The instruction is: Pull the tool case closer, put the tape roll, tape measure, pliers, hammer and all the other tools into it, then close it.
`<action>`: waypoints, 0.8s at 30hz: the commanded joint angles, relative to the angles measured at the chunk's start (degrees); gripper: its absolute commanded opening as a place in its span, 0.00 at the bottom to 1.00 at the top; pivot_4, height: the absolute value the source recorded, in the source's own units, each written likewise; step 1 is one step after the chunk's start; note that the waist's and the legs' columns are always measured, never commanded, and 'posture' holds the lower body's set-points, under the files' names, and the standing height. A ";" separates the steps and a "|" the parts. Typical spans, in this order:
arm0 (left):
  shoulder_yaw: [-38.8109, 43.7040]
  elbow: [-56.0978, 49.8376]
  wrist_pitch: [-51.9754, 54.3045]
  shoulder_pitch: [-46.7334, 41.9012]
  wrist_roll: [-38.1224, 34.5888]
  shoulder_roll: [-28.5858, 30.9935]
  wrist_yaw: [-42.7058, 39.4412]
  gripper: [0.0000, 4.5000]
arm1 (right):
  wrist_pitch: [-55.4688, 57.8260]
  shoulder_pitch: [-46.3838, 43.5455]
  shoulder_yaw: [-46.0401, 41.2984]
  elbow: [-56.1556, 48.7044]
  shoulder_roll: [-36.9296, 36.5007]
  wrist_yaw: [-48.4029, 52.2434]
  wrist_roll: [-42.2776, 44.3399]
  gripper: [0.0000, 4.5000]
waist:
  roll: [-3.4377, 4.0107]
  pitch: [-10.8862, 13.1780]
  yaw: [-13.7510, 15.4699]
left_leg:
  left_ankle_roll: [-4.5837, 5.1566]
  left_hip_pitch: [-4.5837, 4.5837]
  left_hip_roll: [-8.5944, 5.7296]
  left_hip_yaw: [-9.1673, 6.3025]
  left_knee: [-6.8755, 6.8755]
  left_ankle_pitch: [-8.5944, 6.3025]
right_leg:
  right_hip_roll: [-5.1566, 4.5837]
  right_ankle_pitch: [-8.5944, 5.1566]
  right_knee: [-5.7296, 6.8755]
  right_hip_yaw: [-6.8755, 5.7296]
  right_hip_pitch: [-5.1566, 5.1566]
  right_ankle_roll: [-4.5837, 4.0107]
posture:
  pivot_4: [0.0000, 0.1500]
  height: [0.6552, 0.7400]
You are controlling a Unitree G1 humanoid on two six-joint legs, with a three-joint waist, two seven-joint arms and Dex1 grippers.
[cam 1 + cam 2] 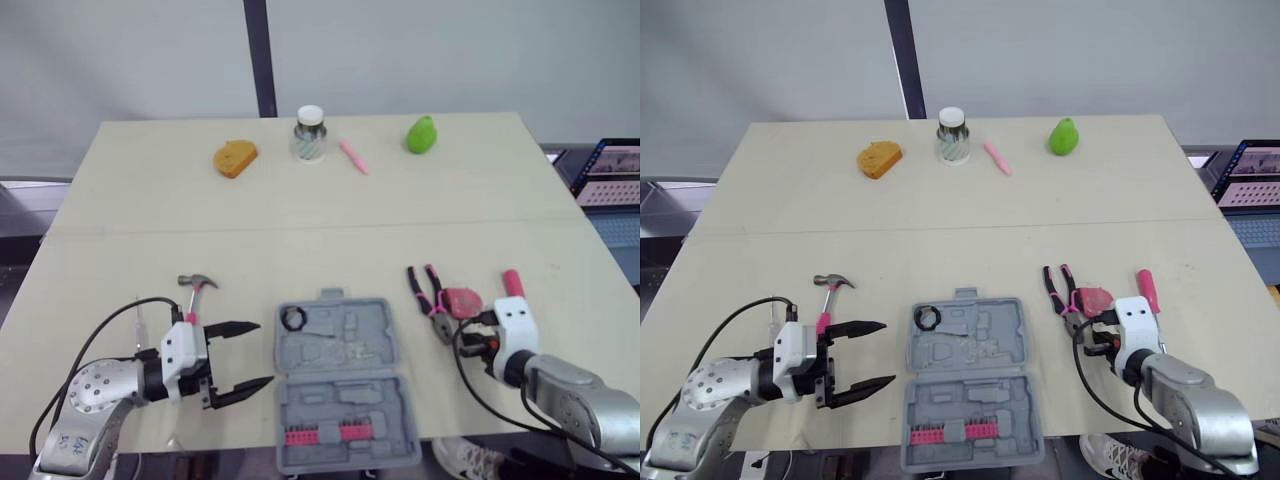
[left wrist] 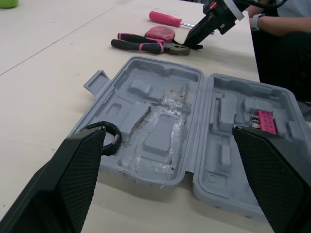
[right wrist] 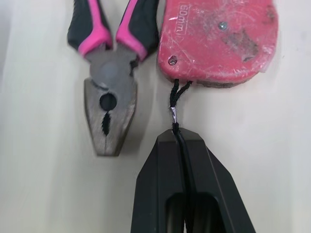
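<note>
The grey tool case (image 1: 345,302) lies open at the table's front middle, with the black tape roll (image 1: 294,319) in its far left pocket. Left of it lies the hammer (image 1: 196,287). My left gripper (image 1: 264,353) stands open just left of the case, its fingers pointing at it and holding nothing. Right of the case lie the pink-handled pliers (image 1: 428,290), the red tape measure (image 3: 218,39) and a pink screwdriver (image 1: 513,282). My right gripper (image 3: 178,141) is shut on the tape measure's black cord (image 3: 174,99), right beside the pliers' head (image 3: 108,104).
Along the far edge sit an orange sponge (image 1: 235,158), a lidded jar (image 1: 310,133), a pink marker (image 1: 353,156) and a green pear-shaped object (image 1: 422,133). A pink bit strip (image 1: 320,434) sits in the case's near half. A person's arm (image 2: 277,22) shows beyond the right side.
</note>
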 commanded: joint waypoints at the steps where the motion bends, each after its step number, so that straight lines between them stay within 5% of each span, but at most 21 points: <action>1: -0.10 0.76 -0.90 -0.81 -0.59 0.29 -1.37 1.00 | 2.37 2.20 -1.01 -3.77 0.63 0.04 1.47 0.00 | 0.00 0.00 -0.01 | -0.01 0.00 0.01 0.00 -0.01 0.01 | 0.00 0.00 0.00 0.00 0.00 0.00 | 1.00 0.47; 24: -3.41 3.95 -2.09 -3.08 -0.40 -0.16 -6.03 1.00 | 11.01 15.24 -6.59 -19.20 7.21 -1.62 2.93 0.00 | 0.00 0.00 0.03 | -0.17 -0.03 -0.01 0.11 -0.34 0.25 | -0.04 0.00 0.00 0.15 -0.27 -0.01 | 1.00 0.47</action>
